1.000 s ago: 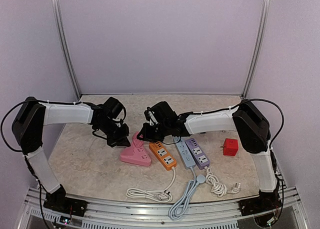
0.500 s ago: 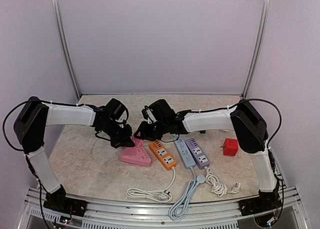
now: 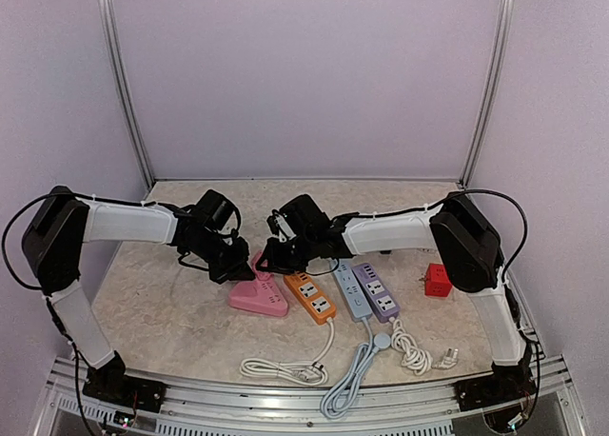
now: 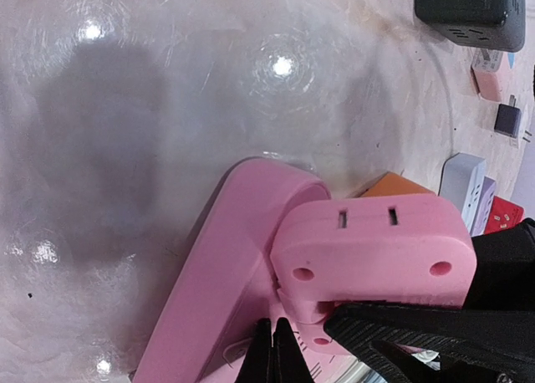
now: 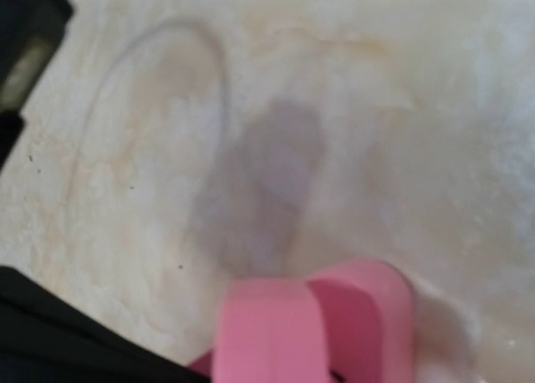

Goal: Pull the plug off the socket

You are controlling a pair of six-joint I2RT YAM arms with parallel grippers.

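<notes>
A pink power strip (image 3: 257, 299) lies on the table with a pink plug block (image 3: 260, 263) standing in its far end. In the left wrist view the plug (image 4: 368, 249) shows two slots and sits on the strip (image 4: 221, 274). My left gripper (image 3: 239, 268) is shut, its tips (image 4: 273, 354) pressed together on the strip's top beside the plug. My right gripper (image 3: 273, 256) is at the plug from the right, and its black fingers (image 4: 418, 333) hold the plug's side. The right wrist view shows the blurred plug (image 5: 292, 333); its own black fingers show at the left edge.
An orange strip (image 3: 311, 296), a light blue strip (image 3: 352, 293) and a purple strip (image 3: 377, 291) lie side by side right of the pink one. A red cube socket (image 3: 438, 280) sits far right. White cables (image 3: 285, 369) coil near the front edge. A black adapter (image 4: 470, 11) lies beyond.
My right gripper has stayed at the pink plug. My left gripper has shifted slightly right onto the pink strip. The strip and plug have stayed in place.
</notes>
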